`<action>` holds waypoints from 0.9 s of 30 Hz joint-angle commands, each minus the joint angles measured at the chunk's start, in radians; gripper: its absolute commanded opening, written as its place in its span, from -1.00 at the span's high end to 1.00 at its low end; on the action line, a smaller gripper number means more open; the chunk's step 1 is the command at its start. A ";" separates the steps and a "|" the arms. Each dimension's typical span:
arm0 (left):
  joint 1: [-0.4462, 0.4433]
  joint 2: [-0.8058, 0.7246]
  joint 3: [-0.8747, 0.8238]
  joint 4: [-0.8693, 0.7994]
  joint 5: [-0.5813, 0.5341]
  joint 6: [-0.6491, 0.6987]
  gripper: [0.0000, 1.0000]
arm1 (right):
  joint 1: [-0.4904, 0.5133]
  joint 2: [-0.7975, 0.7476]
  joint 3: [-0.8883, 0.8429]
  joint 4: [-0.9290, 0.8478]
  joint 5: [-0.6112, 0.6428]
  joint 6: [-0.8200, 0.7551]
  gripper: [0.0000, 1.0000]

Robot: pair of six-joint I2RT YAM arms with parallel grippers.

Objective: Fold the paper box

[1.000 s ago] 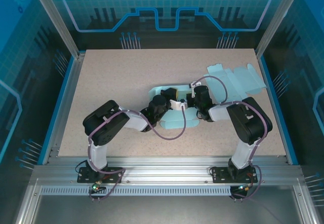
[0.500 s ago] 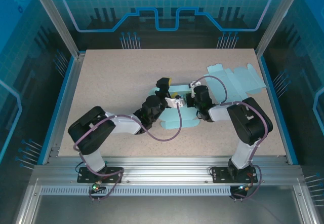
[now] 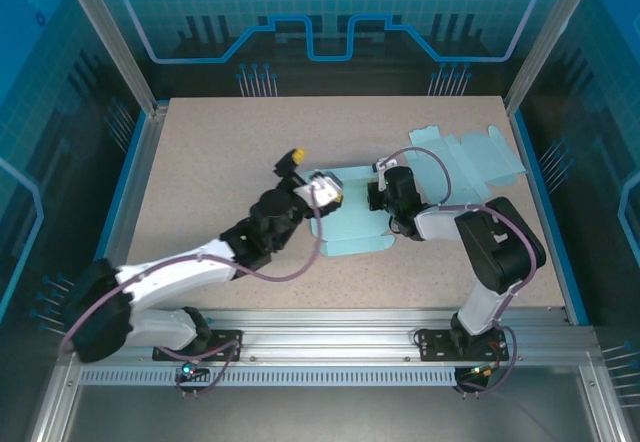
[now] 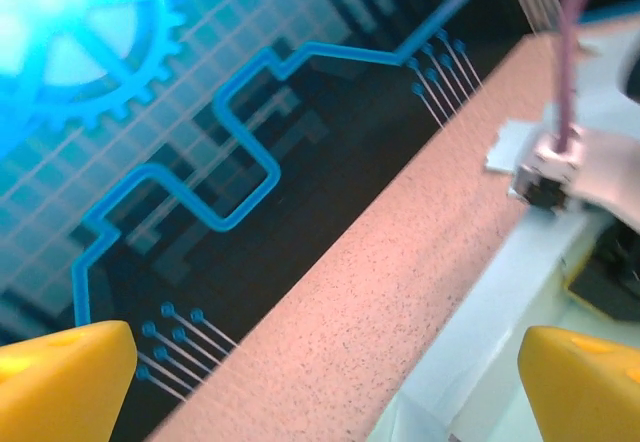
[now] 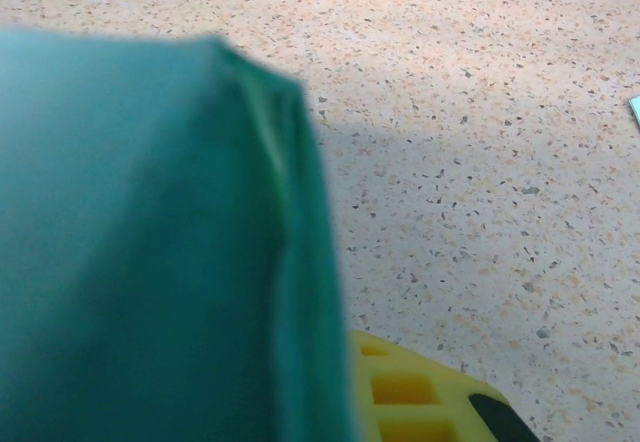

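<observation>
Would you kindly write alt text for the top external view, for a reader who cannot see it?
Two arms meet over a pale blue, partly folded box mid-table: the right gripper is shut on its right edge, and the left gripper is open at its far-left corner. A flat cut-out sheet lies in the far right corner of the table.

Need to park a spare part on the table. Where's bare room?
Free: far-left table, between its left edge and the left arm; also the near strip below the paper box. Crowded: centre, where the left gripper and right gripper work at the box; the far-right corner holds a flat box blank.
</observation>
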 commanded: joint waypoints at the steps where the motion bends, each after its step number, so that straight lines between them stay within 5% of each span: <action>1: 0.084 -0.126 0.026 -0.269 -0.035 -0.381 -0.98 | 0.014 -0.044 -0.008 -0.035 -0.053 -0.002 1.00; 10: 0.321 -0.213 0.086 -0.654 0.208 -0.759 -0.98 | 0.012 -0.128 -0.009 -0.140 -0.177 0.006 1.00; 27: 0.328 -0.010 0.093 -0.574 0.433 -0.876 -0.98 | 0.025 -0.216 0.012 -0.292 -0.199 0.073 1.00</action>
